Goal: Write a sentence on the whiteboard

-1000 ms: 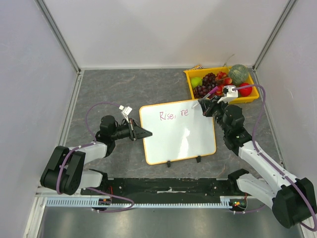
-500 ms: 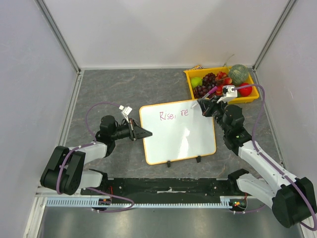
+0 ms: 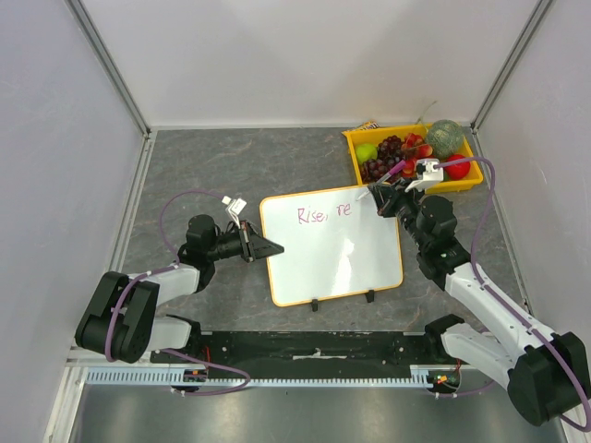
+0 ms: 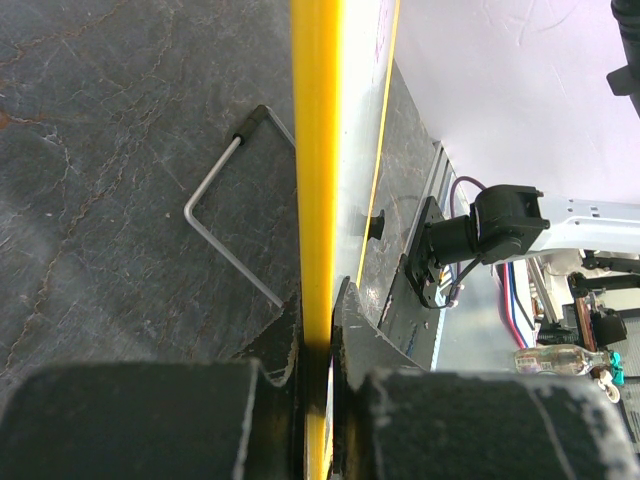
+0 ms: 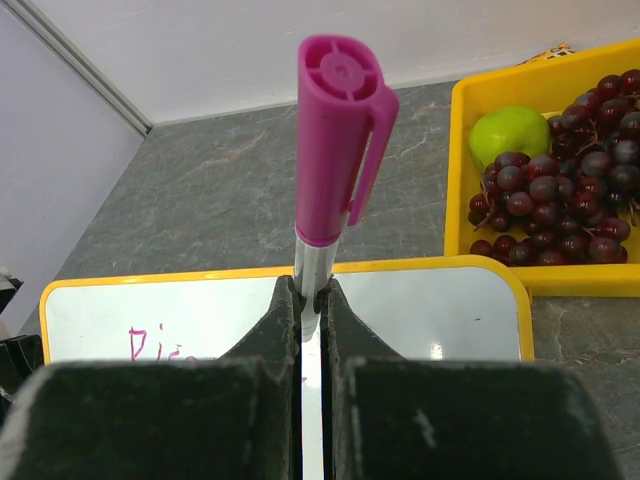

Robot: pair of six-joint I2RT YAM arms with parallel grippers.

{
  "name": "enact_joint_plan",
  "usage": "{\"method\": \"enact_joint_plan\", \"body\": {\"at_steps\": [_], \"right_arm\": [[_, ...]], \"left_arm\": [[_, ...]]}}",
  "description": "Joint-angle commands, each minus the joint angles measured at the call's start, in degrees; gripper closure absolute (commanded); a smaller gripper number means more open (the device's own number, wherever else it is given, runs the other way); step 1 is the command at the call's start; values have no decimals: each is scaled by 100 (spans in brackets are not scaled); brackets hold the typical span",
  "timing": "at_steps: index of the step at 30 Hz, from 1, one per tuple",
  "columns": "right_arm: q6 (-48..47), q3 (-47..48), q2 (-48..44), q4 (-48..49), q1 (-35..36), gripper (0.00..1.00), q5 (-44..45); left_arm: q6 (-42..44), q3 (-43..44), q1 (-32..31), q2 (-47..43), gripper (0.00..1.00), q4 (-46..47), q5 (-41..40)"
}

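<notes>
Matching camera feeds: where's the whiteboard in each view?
Top external: whiteboard at centre of frame, slightly rotated.
Left wrist: whiteboard edge-on, vertical at centre, pinched by the left gripper.
Right wrist: whiteboard across lower half, behind the right gripper holding the marker.
Shared landmark: its yellow rim.

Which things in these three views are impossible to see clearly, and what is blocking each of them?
- Tip of the marker: right wrist view, hidden between the fingers of the right gripper; top view, too small.
- End of the sentence: right wrist view, covered by the gripper body.
- Face of the whiteboard: left wrist view, seen edge-on in the left gripper.
- The fruit tray: right wrist view, cut off by the right edge.
</notes>
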Motion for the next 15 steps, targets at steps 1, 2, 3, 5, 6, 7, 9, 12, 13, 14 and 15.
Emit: {"method": "enact_joint_plan", "body": {"at_steps": [1,2,3,5,6,7,9,12,13,14,15], "right_arm": [[-29,113,-93,207,-20,100,-26],[-29,122,-101,207,-29,100,-27],[-37,113,-93,198,-20,100,-27],[-55,113,-93,189,-20,100,-27],[-64,105,-93,180,-20,100,-27],[-46,105,-93,189,-29,100,-27],[-38,87,-84,172,-20,100,-27],[-46,52,-93,198,-29,100,-44],[-38,52,-101,198,-20,100,-35],[-29,43,-102,189,-29,100,-35],[-29,52,-119,180,-29,100,-35]], "left_arm": [[1000,-71,13,188,98,-656,-1066],[1009,-71,21,188,98,-665,-1066],[1000,-71,13,179,98,-665,-1066],[1000,-71,13,179,98,-665,-1057],[1000,-71,13,179,98,-665,-1057],[1000,-71,13,188,98,-665,-1066],[1000,-62,13,197,98,-656,-1066],[1009,-71,13,179,98,-665,-1066],[1000,-71,21,179,98,-656,-1066],[1000,-71,4,188,98,-665,-1066],[1000,-71,13,179,98,-665,-1066]]}}
